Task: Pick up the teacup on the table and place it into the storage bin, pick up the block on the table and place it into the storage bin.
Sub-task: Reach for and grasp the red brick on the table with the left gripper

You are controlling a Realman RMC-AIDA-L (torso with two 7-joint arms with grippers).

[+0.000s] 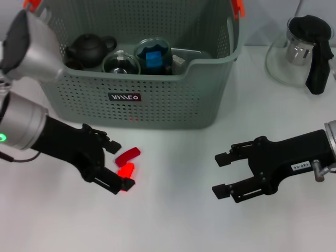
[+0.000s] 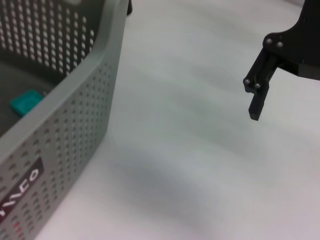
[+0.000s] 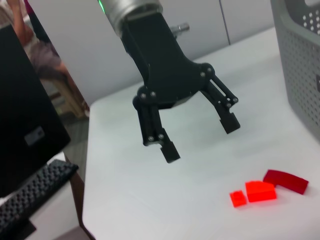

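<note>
The left arm reaches in low from the bench's left edge, its black left claw (image 1: 117, 165) spread wide and empty, hanging above the bright red plastic blocks (image 1: 126, 163) without touching them; the right wrist view shows the fingers clear of the surface. The blocks lie on the white bench (image 1: 173, 220) just in front of the large grey-green perforated plastic storage bin (image 1: 157, 100), which stands at the far edge, left of centre. Inside the bin sit a dark clay teapot (image 1: 89, 50), a clear glass lid (image 1: 121, 63) and a clear glass teacup (image 1: 153, 55) with a blue piece in it. The right arm stretches in level from the right edge, its black right claw (image 1: 223, 173) also open and empty, well apart from the blocks. A glass teapot with a black handle (image 1: 302, 50) stands near the far right corner.
</note>
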